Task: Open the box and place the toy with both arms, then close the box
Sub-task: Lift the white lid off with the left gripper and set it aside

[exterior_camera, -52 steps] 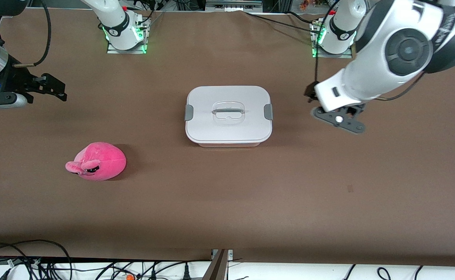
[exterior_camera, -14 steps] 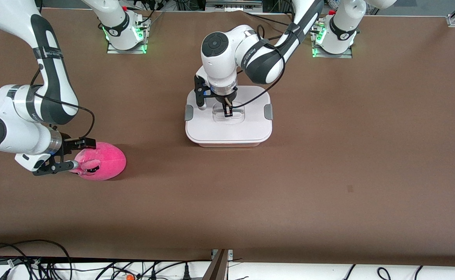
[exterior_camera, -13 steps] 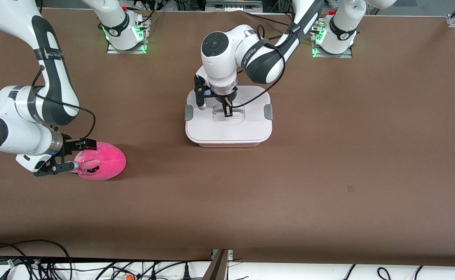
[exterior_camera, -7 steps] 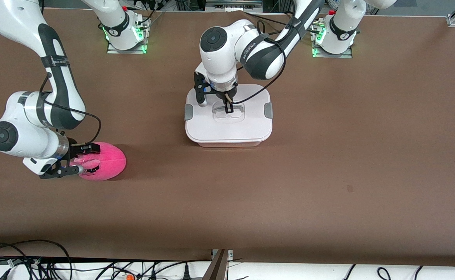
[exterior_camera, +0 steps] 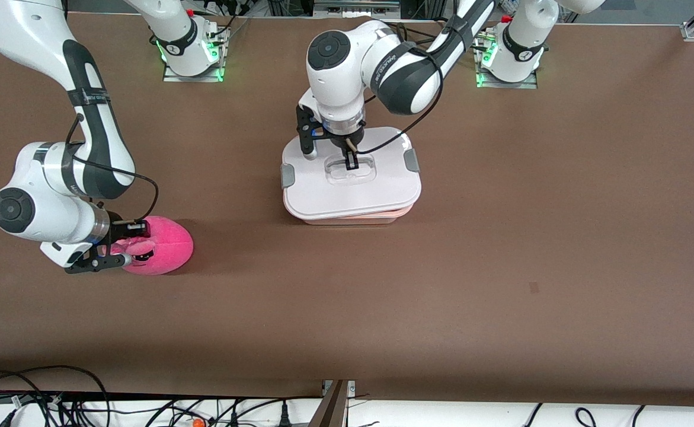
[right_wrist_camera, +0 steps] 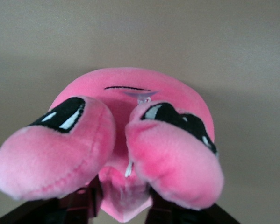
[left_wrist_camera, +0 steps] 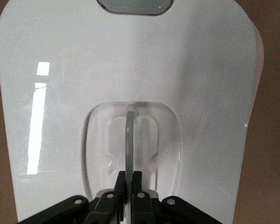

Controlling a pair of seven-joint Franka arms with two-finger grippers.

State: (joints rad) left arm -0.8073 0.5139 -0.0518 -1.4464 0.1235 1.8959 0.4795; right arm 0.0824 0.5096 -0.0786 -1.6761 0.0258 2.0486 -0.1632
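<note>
Since 0.5 s ago the white lid has risen and skewed off the pinkish box at mid-table, its clear handle pinched in the left gripper, while the right gripper is closing on the toy, which rests on the table toward the right arm's end.

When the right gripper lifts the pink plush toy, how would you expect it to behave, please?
The toy looks soft, so it will probably squash and sag around the right gripper, which pinches it near the face. It is likely light for its size. Its fuzzy fabric should resist slipping, and its rounded body might roll if dropped.
</note>
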